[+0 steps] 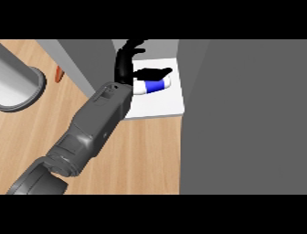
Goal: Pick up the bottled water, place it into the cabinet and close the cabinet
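A grey forearm (pixel 92 132) is seen rising from the lower left edge across the wooden counter (pixel 143 155); which arm it is cannot be told. A grey cylinder (pixel 7 82) stands on the counter at far left, a small orange item (pixel 59 74) just beyond it. Further on, the black hand (pixel 126 61) is held inside the cabinet (pixel 251 114), fingers spread and relaxed, thumb out over the bottled water (pixel 153 86). The bottle, white with a blue label, is lying on its side on the white shelf (pixel 160 107), just beside the hand.
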Motion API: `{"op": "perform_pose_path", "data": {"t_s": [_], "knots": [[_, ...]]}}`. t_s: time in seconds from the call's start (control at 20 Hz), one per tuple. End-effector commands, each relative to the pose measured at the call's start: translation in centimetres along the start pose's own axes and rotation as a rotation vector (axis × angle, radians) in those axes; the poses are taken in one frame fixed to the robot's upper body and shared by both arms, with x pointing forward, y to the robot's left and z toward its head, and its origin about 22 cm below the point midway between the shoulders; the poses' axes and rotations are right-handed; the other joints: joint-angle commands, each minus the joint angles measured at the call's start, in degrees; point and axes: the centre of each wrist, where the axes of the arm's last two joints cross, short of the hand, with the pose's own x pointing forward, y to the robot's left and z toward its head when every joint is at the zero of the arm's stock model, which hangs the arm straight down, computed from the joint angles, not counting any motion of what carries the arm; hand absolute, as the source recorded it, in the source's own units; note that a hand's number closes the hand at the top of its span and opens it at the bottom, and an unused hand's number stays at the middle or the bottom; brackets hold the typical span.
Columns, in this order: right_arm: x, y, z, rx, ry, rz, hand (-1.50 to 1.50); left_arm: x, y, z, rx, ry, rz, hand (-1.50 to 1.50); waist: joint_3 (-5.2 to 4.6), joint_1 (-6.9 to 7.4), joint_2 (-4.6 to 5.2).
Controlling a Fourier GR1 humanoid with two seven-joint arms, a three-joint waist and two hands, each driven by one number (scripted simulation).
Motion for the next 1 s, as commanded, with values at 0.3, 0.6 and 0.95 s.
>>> {"op": "perform_pose_path", "data": {"t_s": [0.3,0.6,0.95], "knots": [[0.9,1.5,-1.0,0.026,-0.033,0.001,-1.5,0.7,0.6,-0.9,-0.03,-0.074,0.018,-1.5,-0.04,0.17,0.27],[0.7,1.2,-1.5,0.026,-0.047,0.022,-1.5,2.1,-0.5,-0.9,-0.077,-0.192,0.153,-1.5,0.0,0.87,-0.19],[2.0,0.5,-1.3,0.036,-0.039,0.022,-1.5,1.3,-0.4,-0.3,-0.075,-0.198,0.226,-1.5,0.03,0.46,-0.86]]}}
